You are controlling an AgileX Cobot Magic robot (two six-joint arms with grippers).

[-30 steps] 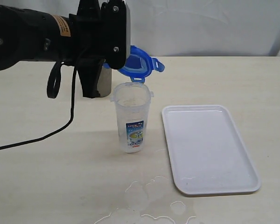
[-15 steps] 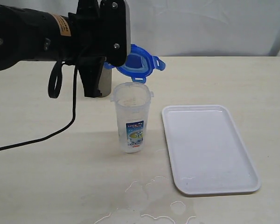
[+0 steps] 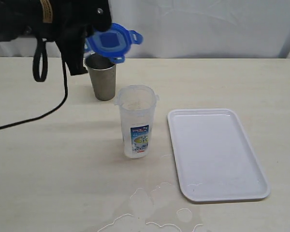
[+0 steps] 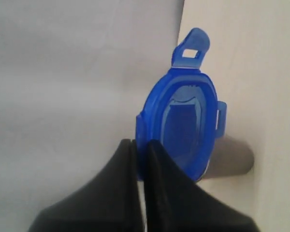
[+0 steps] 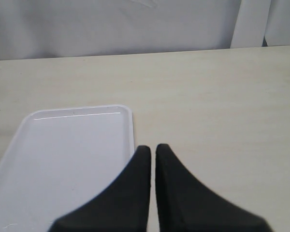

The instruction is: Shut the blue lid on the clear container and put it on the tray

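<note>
Blue lid was pinched at its edge by the left gripper, held aloft near the steel cup, clear container stood uncapped beside the tray, fingers of the right gripper were pressed together

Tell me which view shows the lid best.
The left wrist view: the lid fills much of the frame, with two flaps clear. The exterior view shows it smaller, raised near the steel cup. The right wrist view shows none of it.
</note>
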